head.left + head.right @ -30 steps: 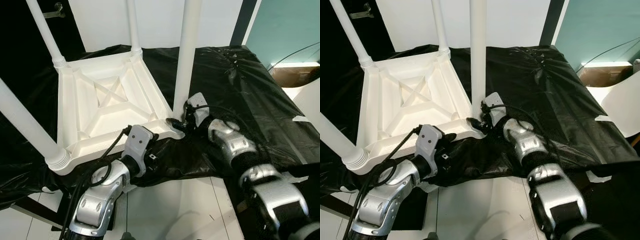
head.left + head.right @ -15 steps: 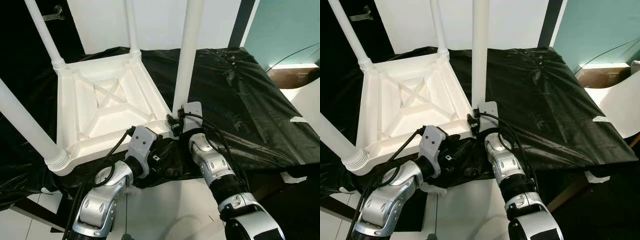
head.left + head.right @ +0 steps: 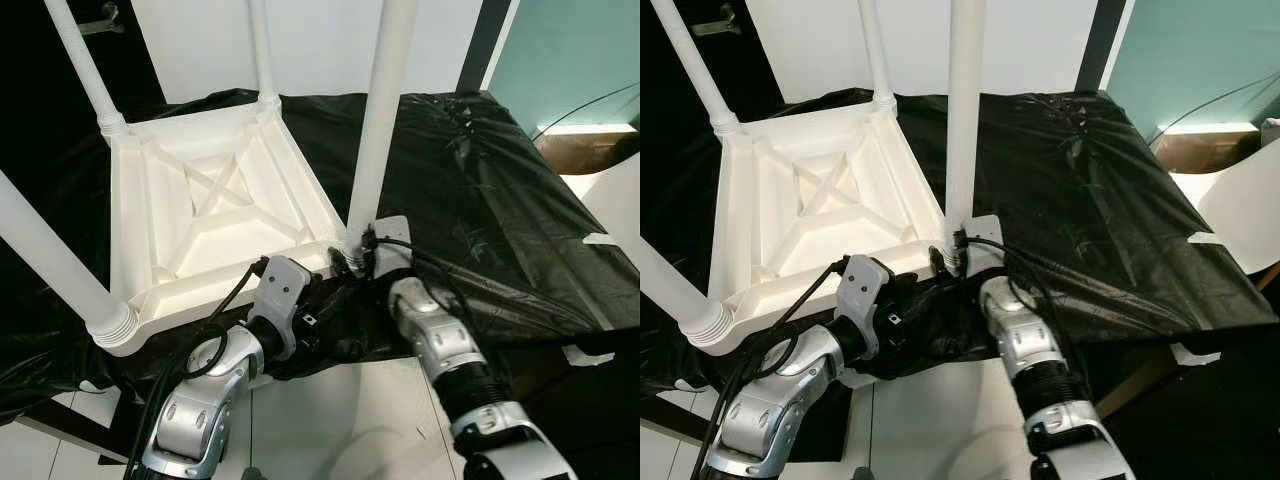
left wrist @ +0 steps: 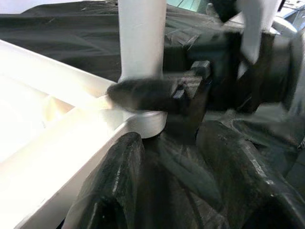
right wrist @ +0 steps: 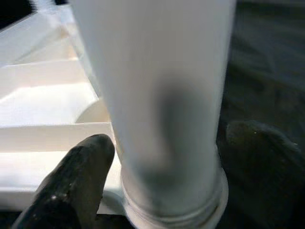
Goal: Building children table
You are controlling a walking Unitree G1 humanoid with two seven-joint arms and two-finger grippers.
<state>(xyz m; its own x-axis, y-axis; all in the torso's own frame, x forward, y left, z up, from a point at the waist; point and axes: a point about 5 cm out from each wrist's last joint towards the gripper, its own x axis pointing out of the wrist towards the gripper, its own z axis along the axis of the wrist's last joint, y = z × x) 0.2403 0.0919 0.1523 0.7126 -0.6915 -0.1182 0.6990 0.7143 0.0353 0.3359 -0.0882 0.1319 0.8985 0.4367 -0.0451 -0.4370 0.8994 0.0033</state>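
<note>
The white children's table (image 3: 215, 215) lies upside down on the worktop (image 3: 480, 180), which is draped in black plastic sheeting, with all four legs standing up from its corners. The leg at work (image 3: 378, 110) rises from the corner of the table nearest the robot's right arm.

The right hand (image 5: 162, 157) is at the base of that leg, just above the threaded collar where it enters the corner socket. Its two black fingers (image 5: 78, 167) sit either side of the leg and part-way open; they look to be touching it, though the wrist view is too blurred to say how firmly they grip. A second ago this hand came at the leg from the side away from the table, its forearm lying out across the sheeting. Half a second ago the arm swung round to the near side of the corner, and the wrist now sits close by the leg's base.

The left hand (image 4: 162, 143) holds just below the near edge of the table, beside the same corner, its fingers spread and gripping nothing. It has barely shifted.

The regrip reads as one turn of a screwing motion, so the last leg is probably being tightened, and the build looks close to finished.
</note>
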